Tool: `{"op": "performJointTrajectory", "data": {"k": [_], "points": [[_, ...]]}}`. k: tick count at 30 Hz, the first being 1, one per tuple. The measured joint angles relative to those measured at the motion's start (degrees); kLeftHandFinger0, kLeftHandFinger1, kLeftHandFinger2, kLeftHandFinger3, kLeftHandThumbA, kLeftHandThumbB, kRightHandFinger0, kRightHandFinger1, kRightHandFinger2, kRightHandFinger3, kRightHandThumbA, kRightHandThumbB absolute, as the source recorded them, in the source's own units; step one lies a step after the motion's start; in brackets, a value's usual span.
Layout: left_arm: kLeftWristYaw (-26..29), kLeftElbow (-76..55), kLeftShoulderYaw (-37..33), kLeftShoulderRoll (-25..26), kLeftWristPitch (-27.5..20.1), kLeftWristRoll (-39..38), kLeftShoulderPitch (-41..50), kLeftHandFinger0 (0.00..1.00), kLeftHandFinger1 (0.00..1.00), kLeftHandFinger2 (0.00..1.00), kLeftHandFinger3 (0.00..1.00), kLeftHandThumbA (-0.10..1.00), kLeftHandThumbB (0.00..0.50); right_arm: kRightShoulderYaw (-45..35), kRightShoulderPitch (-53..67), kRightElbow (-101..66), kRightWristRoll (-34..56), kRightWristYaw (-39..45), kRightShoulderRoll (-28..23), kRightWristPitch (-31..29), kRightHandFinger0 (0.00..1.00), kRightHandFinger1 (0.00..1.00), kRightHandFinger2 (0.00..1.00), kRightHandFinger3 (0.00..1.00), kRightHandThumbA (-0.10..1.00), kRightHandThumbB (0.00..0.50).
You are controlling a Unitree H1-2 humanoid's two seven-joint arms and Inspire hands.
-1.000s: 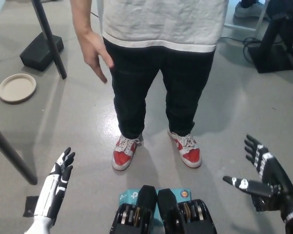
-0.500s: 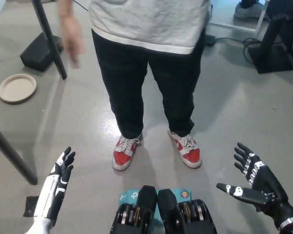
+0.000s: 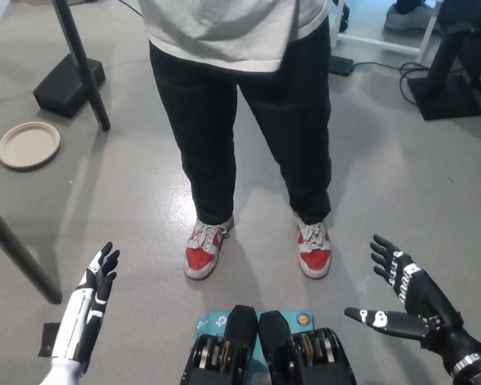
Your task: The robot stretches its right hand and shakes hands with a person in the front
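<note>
A person [image 3: 240, 104] in a white shirt, black trousers and red-and-white shoes [image 3: 204, 249] stands right in front of me; neither of the person's hands shows in the head view. My black right hand [image 3: 409, 301] is raised at the lower right, open, palm turned inward with fingers spread, holding nothing and apart from the person. My white left hand [image 3: 88, 309] rests at the lower left, fingers extended and pointing forward, holding nothing.
A beige round plate [image 3: 28, 144] lies on the grey floor at the left. A black stand base [image 3: 68, 80] and a slanted black pole [image 3: 80, 60] are behind it. Another black leg [image 3: 20, 253] crosses the left edge. Dark equipment [image 3: 457, 64] sits at the upper right.
The person's hand, seen at the upper left before, has gone out of view, and one foot stepped. My right hand drifted left and lower, staying open. The left hand barely moved.
</note>
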Motion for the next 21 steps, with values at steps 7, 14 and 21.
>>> {"op": "performJointTrajectory", "data": {"k": [7,14,21], "points": [[0.0,0.1,0.1,0.0,0.0,0.0,-0.1,1.0,1.0,1.0,1.0,1.0,0.054,1.6,-0.4,0.0,-1.9,-0.2,-1.4,-0.3,1.0,1.0,1.0,1.0,1.0,0.304],[0.0,0.1,0.1,0.0,0.0,0.0,-0.5,1.0,1.0,1.0,1.0,1.0,0.043,2.5,-0.7,0.1,-3.6,-0.4,-2.2,-0.4,1.0,1.0,1.0,1.0,1.0,0.293],[0.0,0.1,0.1,0.1,0.0,0.1,-0.8,1.0,1.0,1.0,1.0,1.0,0.044,3.1,-1.4,0.4,-4.8,-0.4,-2.6,-0.4,1.0,1.0,1.0,1.0,1.0,0.31]]}}
